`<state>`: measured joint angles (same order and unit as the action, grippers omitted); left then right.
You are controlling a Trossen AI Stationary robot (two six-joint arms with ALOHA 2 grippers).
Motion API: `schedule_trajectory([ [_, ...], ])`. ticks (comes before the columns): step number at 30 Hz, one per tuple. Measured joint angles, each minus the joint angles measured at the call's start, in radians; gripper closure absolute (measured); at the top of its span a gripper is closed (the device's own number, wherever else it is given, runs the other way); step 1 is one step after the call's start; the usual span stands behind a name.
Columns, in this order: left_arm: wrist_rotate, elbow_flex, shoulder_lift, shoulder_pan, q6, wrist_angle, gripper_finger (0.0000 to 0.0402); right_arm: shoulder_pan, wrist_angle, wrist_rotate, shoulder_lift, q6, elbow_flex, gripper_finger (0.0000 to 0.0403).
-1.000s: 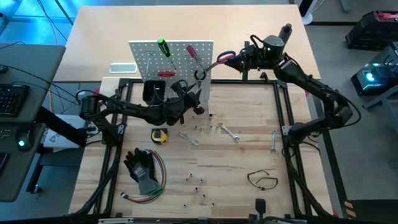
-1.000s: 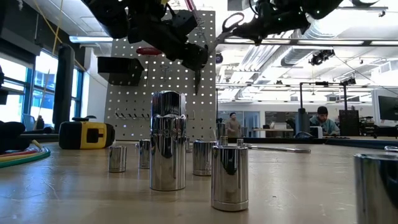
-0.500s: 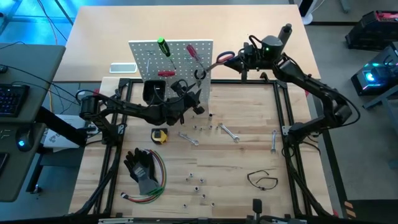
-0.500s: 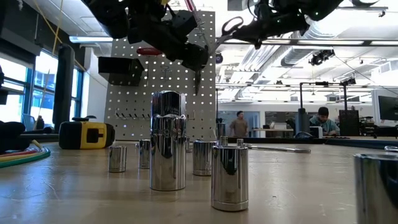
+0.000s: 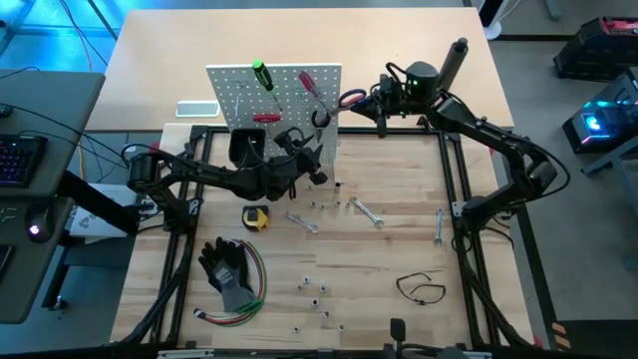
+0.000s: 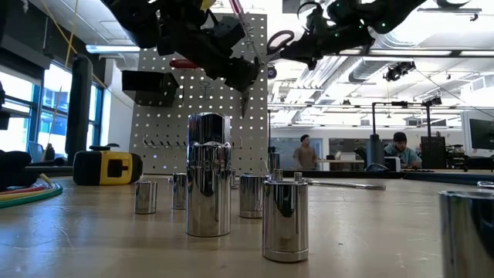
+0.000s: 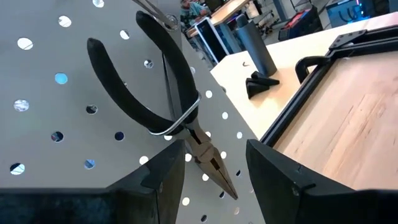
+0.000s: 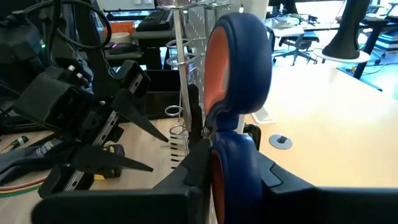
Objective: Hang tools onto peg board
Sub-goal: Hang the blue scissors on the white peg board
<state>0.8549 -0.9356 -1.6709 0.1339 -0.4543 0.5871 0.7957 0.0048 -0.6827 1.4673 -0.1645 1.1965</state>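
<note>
Looking down, the right claw [image 5: 371,103] grips red-handled scissors [image 5: 351,98] beside the peg board [image 5: 239,90], blades pointing boardward near the tabletop's far edge. Wrist view: left claw [image 7: 208,165], fingers apart, frames black-handled pliers [image 7: 158,106] hanging on the board.

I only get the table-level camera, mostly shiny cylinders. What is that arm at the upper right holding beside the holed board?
Observer: The right gripper is shut on scissors with blue-and-orange handles, at the peg board's right edge.
Operator: And the other arm?
Observer: The left gripper is open, its fingers either side of the nose of black-handled pliers hanging on the board.
Operator: Anything left to hang?
Observer: From above, silver wrenches lie on the table.
</note>
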Motion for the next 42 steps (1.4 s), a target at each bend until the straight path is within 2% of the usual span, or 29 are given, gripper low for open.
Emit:
schedule_trajectory([
  [4, 0.0, 0.0, 0.0, 0.012, 0.006, 0.0, 0.0239, -0.02, -0.001, 0.013, 0.0, -0.029, 0.0, 0.037],
  [10, -0.016, 0.0, 0.0, 0.02, 0.017, 0.0, 0.0239, -0.051, -0.005, 0.074, 0.0, -0.063, 0.0, 0.0356],
  [18, -0.016, 0.0, 0.0, 0.02, 0.018, 0.0, 0.0239, -0.086, 0.0, 0.11, 0.0, -0.104, 0.0, 0.0361],
  [23, -0.016, 0.0, 0.0, 0.02, 0.018, 0.0, 0.0239, -0.105, 0.002, 0.154, 0.0, -0.106, 0.0, 0.0351],
  [42, -0.026, 0.0, 0.0, 0.02, 0.052, -0.038, 0.0239, -0.116, 0.054, 0.207, 0.0, -0.098, 0.0, 0.0345],
])
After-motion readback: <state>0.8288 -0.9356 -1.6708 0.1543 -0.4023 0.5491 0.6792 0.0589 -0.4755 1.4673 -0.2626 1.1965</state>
